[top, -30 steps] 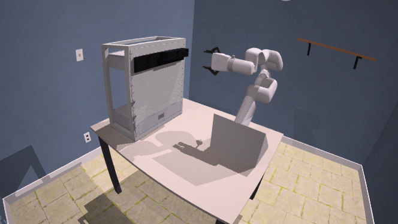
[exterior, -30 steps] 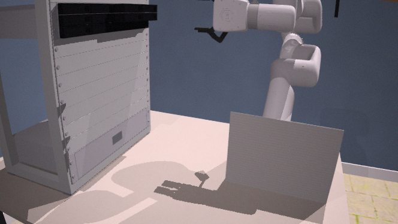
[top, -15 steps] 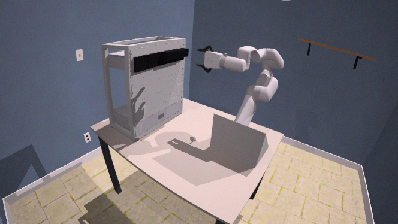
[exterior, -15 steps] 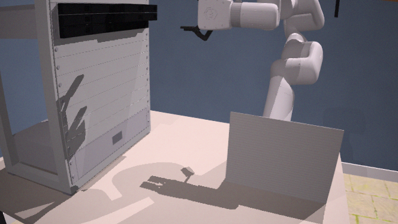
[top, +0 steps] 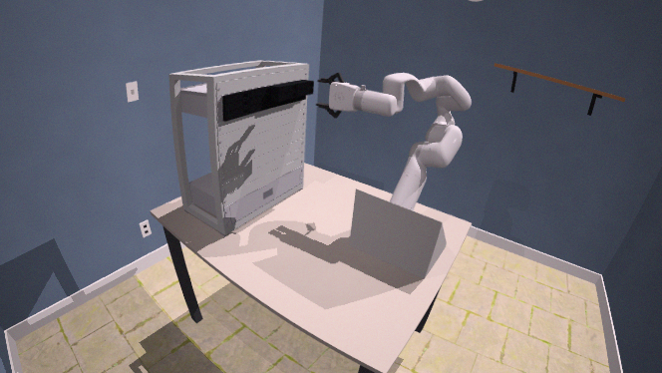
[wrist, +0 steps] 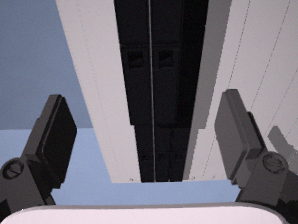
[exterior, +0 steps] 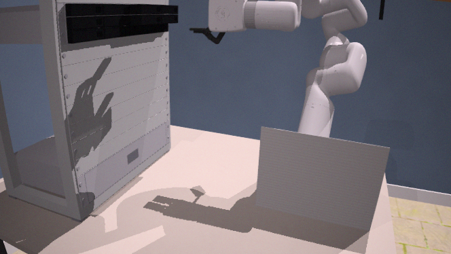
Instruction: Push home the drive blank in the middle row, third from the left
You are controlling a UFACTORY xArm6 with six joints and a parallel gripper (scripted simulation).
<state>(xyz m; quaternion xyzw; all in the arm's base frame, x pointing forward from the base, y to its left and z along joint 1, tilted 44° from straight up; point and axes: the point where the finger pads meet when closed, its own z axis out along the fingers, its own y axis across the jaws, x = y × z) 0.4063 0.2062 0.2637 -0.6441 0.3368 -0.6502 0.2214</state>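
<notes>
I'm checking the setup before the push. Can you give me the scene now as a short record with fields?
rack: grey rack upright on the table
chassis: black storage chassis near the rack's top
gripper: gripper level with the chassis, off its right end, not touching
jaws: wide open, nothing between them
panel: grey upright panel on the table before the arm
wall: wooden shelf

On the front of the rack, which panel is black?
The panel near the top, level with the open gripper. It is black and stands out from the rack; all panels below it are pale grey.
</notes>
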